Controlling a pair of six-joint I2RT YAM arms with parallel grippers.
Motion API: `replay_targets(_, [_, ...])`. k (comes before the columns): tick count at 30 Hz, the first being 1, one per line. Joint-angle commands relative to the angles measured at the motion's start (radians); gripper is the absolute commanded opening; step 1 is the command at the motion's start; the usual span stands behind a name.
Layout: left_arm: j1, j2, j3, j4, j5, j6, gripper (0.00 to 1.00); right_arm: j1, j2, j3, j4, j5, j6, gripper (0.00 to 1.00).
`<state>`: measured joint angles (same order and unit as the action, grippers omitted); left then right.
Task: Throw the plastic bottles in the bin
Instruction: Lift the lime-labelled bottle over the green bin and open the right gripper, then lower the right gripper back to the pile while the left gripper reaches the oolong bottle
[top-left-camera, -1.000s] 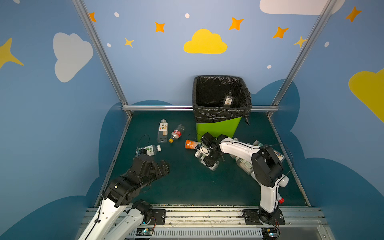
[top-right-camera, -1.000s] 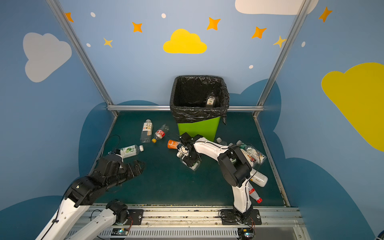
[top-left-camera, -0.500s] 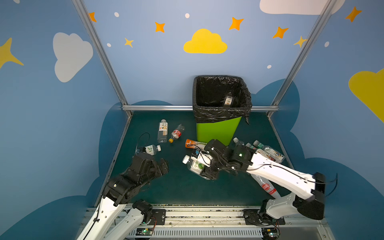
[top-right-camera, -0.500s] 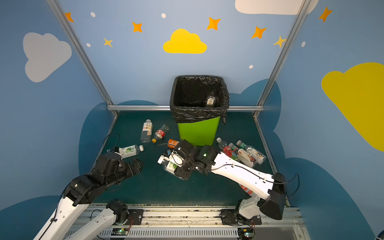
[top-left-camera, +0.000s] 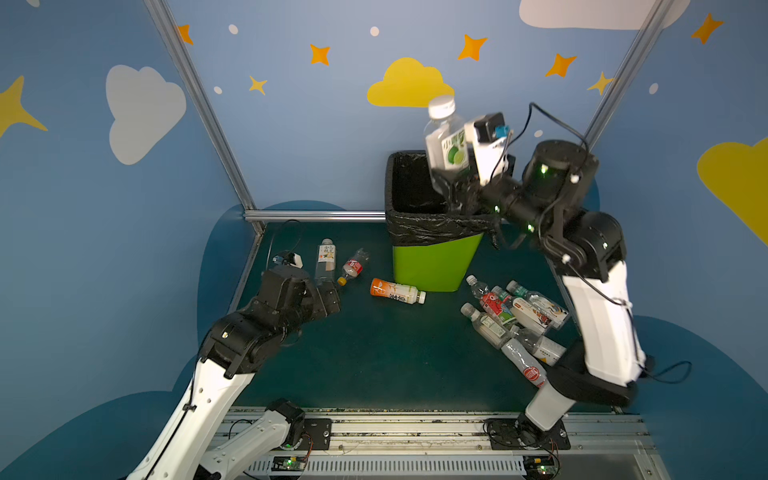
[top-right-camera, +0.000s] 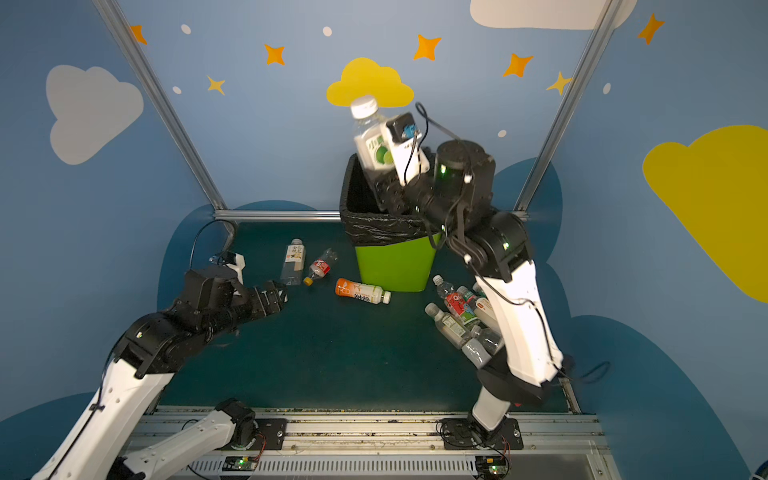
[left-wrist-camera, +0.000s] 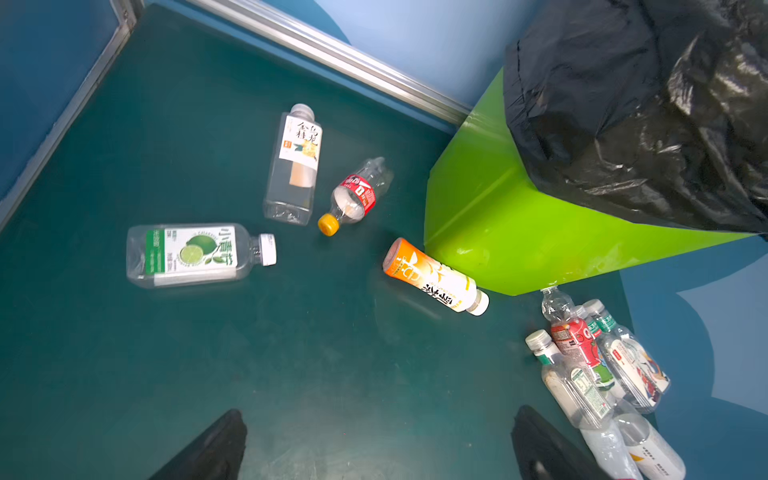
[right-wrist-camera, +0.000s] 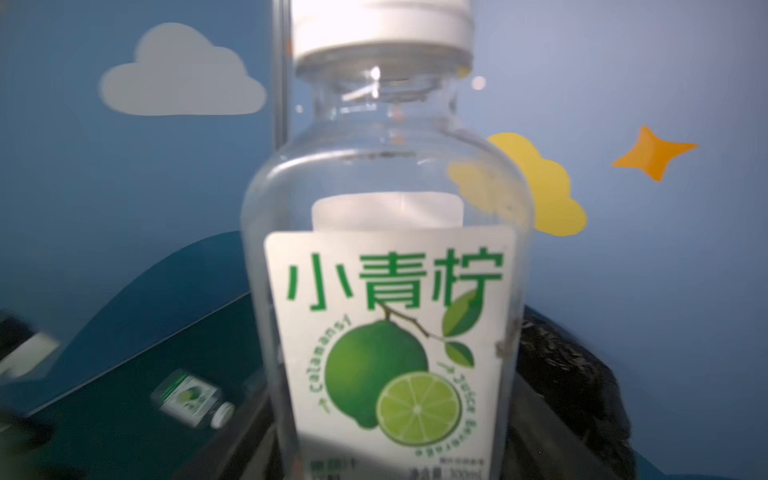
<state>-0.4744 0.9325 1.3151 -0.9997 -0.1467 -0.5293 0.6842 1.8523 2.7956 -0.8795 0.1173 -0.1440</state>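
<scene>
A clear plastic lime bottle (top-left-camera: 446, 141) is up in the air over the bin (top-left-camera: 432, 266), cap upward and leaning slightly. It has a white screw cap, rounded shoulders and a white label showing a whole green lime and a cut half; in the right wrist view it (right-wrist-camera: 390, 311) fills most of the frame. Its base sits at your right gripper (top-left-camera: 455, 191), but you cannot tell whether the jaws clamp it or stand clear of it.

The bin is tall, tapered, smooth lime-green plastic, and a crinkled, glossy black bag (top-left-camera: 432, 230) is folded over its rim.

Your left gripper (left-wrist-camera: 378, 449) hangs high over the dark green desk (top-left-camera: 374, 353) with its jaws spread wide and nothing between them. Lying ahead of it are a second lime bottle (left-wrist-camera: 195, 255), a tall square clear bottle (left-wrist-camera: 293, 166), a small crumpled bottle with a red label and orange cap (left-wrist-camera: 355, 195), and an orange-and-white bottle (left-wrist-camera: 432, 276) just beside the bin's base.

A heap of bottles (top-left-camera: 511, 316) lies to the right of the bin, close to your right arm.
</scene>
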Motion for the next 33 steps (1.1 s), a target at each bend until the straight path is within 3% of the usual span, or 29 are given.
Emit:
replay_targets(1, [-0.001, 0.012, 0.050, -0.051, 0.005, 0.035, 1.00, -0.111, 0.229, 0.215, -0.326, -0.011, 0.126, 0.92])
replay_targets(4, [0.001, 0.014, 0.078, -0.093, -0.001, 0.043, 1.00, -0.167, 0.119, 0.115, -0.368, -0.029, 0.235, 0.93])
replay_targets(6, [0.000, -0.004, 0.062, -0.112, -0.023, 0.040, 1.00, -0.172, -0.072, -0.172, -0.240, -0.003, 0.241, 0.93])
replay_targets(8, [0.002, -0.030, 0.019, -0.113, -0.042, 0.039, 1.00, -0.178, -0.333, -0.567, 0.020, -0.030, 0.249, 0.93])
replay_targets(11, [0.008, -0.062, -0.051, -0.109, -0.066, 0.018, 1.00, -0.214, -0.550, -0.834, 0.129, -0.076, 0.299, 0.92])
replay_targets(18, [0.101, 0.002, -0.111, -0.149, 0.020, -0.014, 0.97, -0.208, -0.726, -1.096, -0.072, -0.259, 0.291, 0.79])
replay_targets(23, [0.265, 0.045, -0.153, -0.151, 0.135, 0.046, 0.98, -0.145, -0.836, -1.357, -0.105, -0.380, 0.350, 0.75])
replay_targets(26, [0.373, 0.120, -0.141, -0.141, 0.186, 0.160, 1.00, -0.067, -0.879, -1.497, -0.075, -0.391, 0.406, 0.74])
replay_targets(30, [0.438, 0.266, -0.082, -0.095, 0.195, 0.280, 1.00, 0.038, -0.883, -1.605, -0.036, -0.375, 0.467, 0.74])
replay_targets(33, [0.480, 0.372, -0.041, -0.050, 0.165, 0.304, 1.00, 0.089, -0.864, -1.638, -0.007, -0.360, 0.507, 0.74])
